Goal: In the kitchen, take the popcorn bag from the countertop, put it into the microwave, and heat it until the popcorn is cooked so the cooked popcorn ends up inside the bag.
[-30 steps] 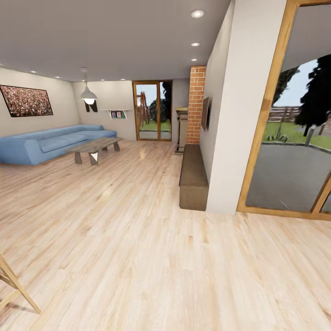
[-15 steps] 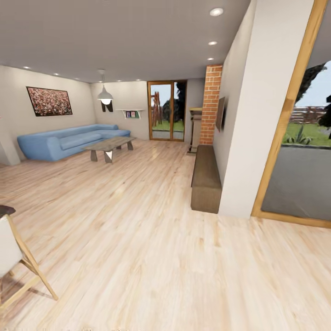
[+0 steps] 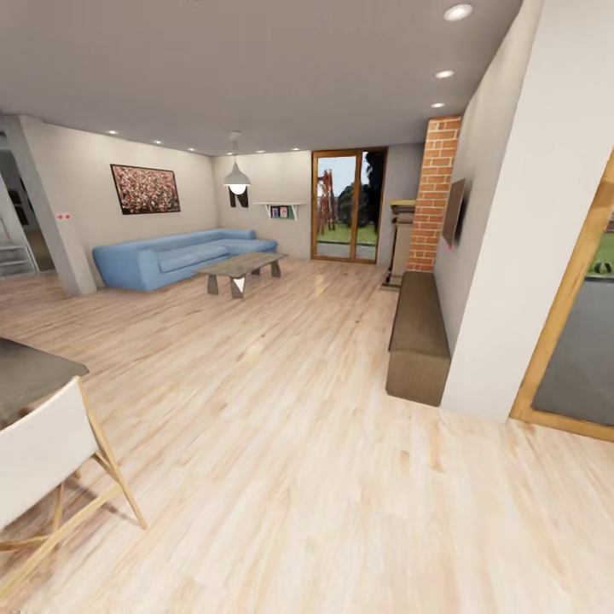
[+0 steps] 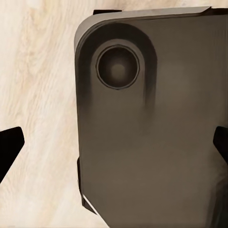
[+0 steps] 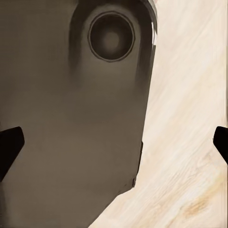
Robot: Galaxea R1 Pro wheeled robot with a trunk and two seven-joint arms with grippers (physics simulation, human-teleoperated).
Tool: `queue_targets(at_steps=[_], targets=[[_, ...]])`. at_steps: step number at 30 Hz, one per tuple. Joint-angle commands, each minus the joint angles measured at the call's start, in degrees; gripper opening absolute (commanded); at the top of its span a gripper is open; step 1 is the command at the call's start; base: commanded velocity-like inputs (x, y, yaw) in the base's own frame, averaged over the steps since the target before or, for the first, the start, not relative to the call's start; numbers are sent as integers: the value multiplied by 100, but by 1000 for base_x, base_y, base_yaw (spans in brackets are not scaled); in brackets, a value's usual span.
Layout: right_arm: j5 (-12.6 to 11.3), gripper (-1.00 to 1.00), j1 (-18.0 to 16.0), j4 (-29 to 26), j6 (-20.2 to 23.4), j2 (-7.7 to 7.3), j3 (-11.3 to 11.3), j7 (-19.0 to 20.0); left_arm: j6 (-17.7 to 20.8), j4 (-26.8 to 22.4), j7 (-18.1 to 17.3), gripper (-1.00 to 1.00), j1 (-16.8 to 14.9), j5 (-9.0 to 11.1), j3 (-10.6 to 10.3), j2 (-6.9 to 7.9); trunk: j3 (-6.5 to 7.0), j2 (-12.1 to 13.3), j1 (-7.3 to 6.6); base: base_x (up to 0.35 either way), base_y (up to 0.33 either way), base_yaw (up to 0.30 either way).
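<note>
The popcorn bag, the microwave and the countertop are out of view. I am in a living room with a pale wood floor [image 3: 281,443]. In the left wrist view my left gripper [image 4: 114,147] is open, its black fingertips [image 4: 9,147] far apart, hanging over a dark grey part of my own body [image 4: 142,142] and the floor. My right gripper [image 5: 114,145] is open too, with its fingertips [image 5: 221,142] spread wide above the same dark body [image 5: 71,118] and floor planks.
A white chair [image 3: 43,452] and a dark tabletop [image 3: 30,371] stand close at the left. A brown bench [image 3: 419,337] lines the right wall beside a wood-framed glass door [image 3: 567,341]. Farther off are a blue sofa [image 3: 170,256], a coffee table [image 3: 241,269] and a brick column [image 3: 435,192].
The whole view has swung to the left as the camera moved. The chair and dark tabletop have come into the picture, and the glass door has slid towards the right edge.
</note>
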Motion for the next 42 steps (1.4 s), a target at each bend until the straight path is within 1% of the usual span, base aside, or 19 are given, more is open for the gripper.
queue_targets(at_steps=[1,8,12,15,22,23,26,28,29,32,35,39,40,42], targets=[[29,100,1,-1,-48,-4,23,3,-8,-7,-3,100,3,3,-4,0,-3,-2,0,0,0,277],[20,100,3,-1,-264,3,34,-6,-8,-7,-3,100,2,3,0,0,-3,-2,0,0,0,277],[15,100,1,-1,-314,3,35,-15,-8,-7,-3,100,2,3,0,0,-3,-2,0,0,0,279],[32,100,2,-1,-462,22,40,-22,-8,-7,-3,100,-2,3,0,0,-3,-2,0,0,0,293],[24,100,3,-1,-537,14,37,-24,-8,-7,-3,100,2,14,20,-5,-3,-2,0,0,0,298],[25,100,2,-1,-538,9,37,-24,-8,-7,-3,100,3,17,38,-27,-3,-2,0,0,0,298],[43,100,1,-1,-547,6,72,-24,-8,-8,-5,100,3,20,62,-172,-3,-2,0,0,0,298],[46,100,0,-1,-552,-5,80,-24,-25,-9,-19,100,2,16,61,-237,-3,-2,0,0,0,298],[47,100,1,-1,-553,-8,82,-24,-66,2,-24,100,3,20,65,-261,-3,-2,0,0,0,298],[42,100,4,5,-549,-5,84,-14,-151,11,-28,100,3,53,76,-273,-3,-2,0,0,0,298],[12,100,5,14,-547,-19,83,-8,-255,18,-24,100,3,255,65,-275,-3,-2,0,0,0,298],[6,100,5,17,-546,-20,82,-7,-292,19,-21,100,3,775,57,-259,-3,-2,0,0,0,298],[5,100,4,17,-546,-20,83,-13,-295,19,-21,100,3,984,55,-254,-3,-2,0,0,0,298],[5,100,4,17,-546,-23,83,-13,-297,19,-21,100,3,1270,54,-235,-3,-2,0,0,0,298]])
